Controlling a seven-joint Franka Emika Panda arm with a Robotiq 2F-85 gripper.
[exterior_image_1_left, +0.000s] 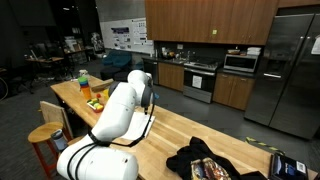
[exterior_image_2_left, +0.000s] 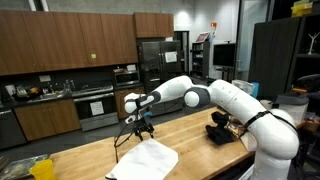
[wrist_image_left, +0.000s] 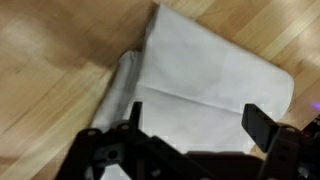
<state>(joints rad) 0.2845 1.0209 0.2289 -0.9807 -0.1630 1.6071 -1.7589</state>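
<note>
A white cloth (wrist_image_left: 215, 80) lies flat on the wooden counter (wrist_image_left: 50, 50), with its left edge rolled or folded over into a ridge. In an exterior view the cloth (exterior_image_2_left: 146, 160) sits near the counter's front edge. My gripper (wrist_image_left: 198, 122) hovers just above the cloth, open, its two dark fingers (wrist_image_left: 262, 124) spread wide with only cloth showing between them. Seen from outside, the gripper (exterior_image_2_left: 139, 124) points down a short way above the counter (exterior_image_2_left: 190, 135), over the cloth. The white arm (exterior_image_1_left: 120, 115) partly hides the cloth from the camera behind it.
A black bag (exterior_image_1_left: 205, 160) lies on the counter beside the robot's base, also seen as a dark bag (exterior_image_2_left: 222, 130). Stacked cups and fruit (exterior_image_1_left: 90, 92) stand at the counter's far end. A wooden stool (exterior_image_1_left: 45, 135) stands beside the counter. Cabinets and a fridge (exterior_image_1_left: 285, 70) line the back wall.
</note>
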